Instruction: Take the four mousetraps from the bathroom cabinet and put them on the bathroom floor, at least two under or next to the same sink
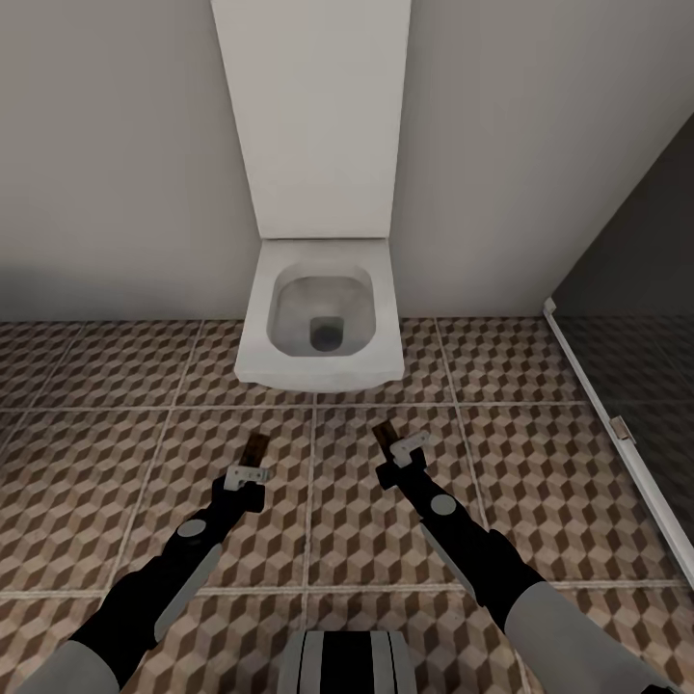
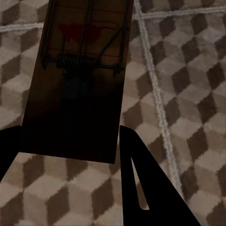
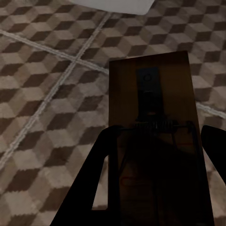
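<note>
I hold two mousetraps above the cube-patterned bathroom floor [image 1: 540,463], just in front of a toilet. My left gripper [image 1: 253,472] is shut on one brown mousetrap [image 1: 256,446], whose board sticks out forward past the fingers. In the left wrist view this mousetrap [image 2: 80,70] shows its wire spring and a red mark, with a dark fingertip [image 2: 136,188] beside it. My right gripper [image 1: 409,450] is shut on a second mousetrap [image 1: 386,435], seen close in the right wrist view as a brown board [image 3: 150,108] between the black fingers [image 3: 89,183]. The cabinet and the sink are out of view.
A white wall-hung toilet [image 1: 323,318] stands straight ahead under a white panel [image 1: 313,116] on the grey wall. A dark glass partition [image 1: 636,318] with a white bottom rail [image 1: 617,434] closes off the right side. Tiled floor spreads left and right of my arms.
</note>
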`<state>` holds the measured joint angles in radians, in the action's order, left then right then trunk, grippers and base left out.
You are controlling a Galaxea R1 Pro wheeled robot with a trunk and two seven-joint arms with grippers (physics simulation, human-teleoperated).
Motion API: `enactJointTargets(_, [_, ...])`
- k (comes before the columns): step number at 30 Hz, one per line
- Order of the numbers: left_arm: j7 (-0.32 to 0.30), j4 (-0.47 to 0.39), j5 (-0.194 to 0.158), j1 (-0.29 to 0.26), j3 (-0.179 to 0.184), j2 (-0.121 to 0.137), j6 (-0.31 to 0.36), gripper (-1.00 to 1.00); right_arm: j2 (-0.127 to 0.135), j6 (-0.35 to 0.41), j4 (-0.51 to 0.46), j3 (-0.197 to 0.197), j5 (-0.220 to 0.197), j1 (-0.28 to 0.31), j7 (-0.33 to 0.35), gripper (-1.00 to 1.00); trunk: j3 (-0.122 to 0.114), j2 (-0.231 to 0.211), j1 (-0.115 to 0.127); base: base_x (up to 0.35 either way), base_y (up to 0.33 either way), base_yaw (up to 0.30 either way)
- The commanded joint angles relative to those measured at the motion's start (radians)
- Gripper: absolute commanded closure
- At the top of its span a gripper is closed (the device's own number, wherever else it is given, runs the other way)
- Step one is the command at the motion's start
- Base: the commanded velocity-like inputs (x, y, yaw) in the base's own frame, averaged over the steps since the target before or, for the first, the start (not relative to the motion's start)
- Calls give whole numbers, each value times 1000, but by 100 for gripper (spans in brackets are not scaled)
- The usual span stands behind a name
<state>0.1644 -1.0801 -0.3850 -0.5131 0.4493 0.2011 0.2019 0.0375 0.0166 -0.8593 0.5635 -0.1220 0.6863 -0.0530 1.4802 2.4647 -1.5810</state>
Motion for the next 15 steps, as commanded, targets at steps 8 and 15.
enactJointTargets(8, [12, -7, -6, -1, 5, 1, 4, 100, 2, 2, -1, 4, -11, 1, -5, 100, 11, 0, 0, 0, 0, 0])
enactJointTargets(15, [14, -24, -5, -1, 5, 1, 5, 100, 3, 2, -1, 4, -10, 1, -5, 100, 22, 0, 0, 0, 0, 0])
